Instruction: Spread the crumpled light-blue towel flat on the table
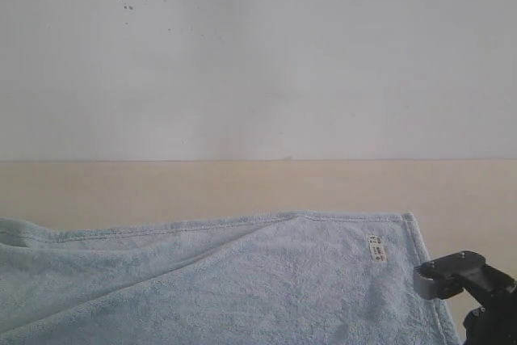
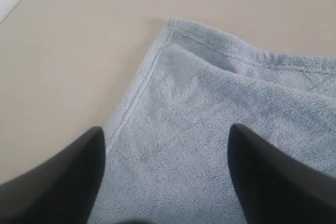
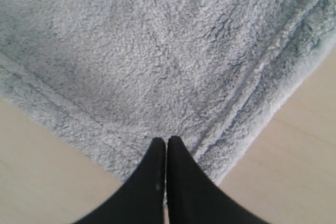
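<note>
One fluffy pale-blue towel (image 1: 242,280), stitched hem (image 2: 137,95), smooth beige table (image 1: 242,187)

**One label, nothing I can read**

I find a single piece of print: a small white label (image 1: 376,248) on the towel (image 1: 242,280), near its far right corner in the exterior view. Dark marks run down it in a few short rows, but they are too small and blurred for me to read — no word, brand or number comes clear.
</note>
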Tool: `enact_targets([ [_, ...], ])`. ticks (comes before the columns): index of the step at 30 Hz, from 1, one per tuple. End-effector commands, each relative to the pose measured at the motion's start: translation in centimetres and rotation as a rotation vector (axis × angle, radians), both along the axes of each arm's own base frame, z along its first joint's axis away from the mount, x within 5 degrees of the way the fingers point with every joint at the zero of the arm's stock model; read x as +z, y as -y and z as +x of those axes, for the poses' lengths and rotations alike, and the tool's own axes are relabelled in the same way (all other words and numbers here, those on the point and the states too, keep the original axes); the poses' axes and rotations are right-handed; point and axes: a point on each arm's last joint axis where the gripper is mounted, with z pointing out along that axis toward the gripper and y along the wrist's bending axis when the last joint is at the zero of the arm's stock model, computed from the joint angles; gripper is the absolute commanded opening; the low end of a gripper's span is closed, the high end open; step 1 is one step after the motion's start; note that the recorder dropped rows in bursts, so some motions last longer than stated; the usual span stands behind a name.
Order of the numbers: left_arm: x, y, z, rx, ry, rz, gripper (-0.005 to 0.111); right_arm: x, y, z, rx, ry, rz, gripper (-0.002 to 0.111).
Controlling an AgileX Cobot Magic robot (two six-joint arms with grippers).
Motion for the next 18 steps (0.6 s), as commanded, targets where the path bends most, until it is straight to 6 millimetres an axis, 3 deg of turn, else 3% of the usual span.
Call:
enact_targets([
  [1, 0.2, 0.0, 0.0, 0.001, 0.013, -0.013, 0.064, -0.7, 0.2, -0.6, -0.004, 0.010, -0.014, 0.000],
  [18, 0.2, 0.0, 0.0, 0.001, 0.013, -0.013, 0.064, -2.9, 0.9, -1.0, -0.013, -0.124, -0.103, 0.000],
])
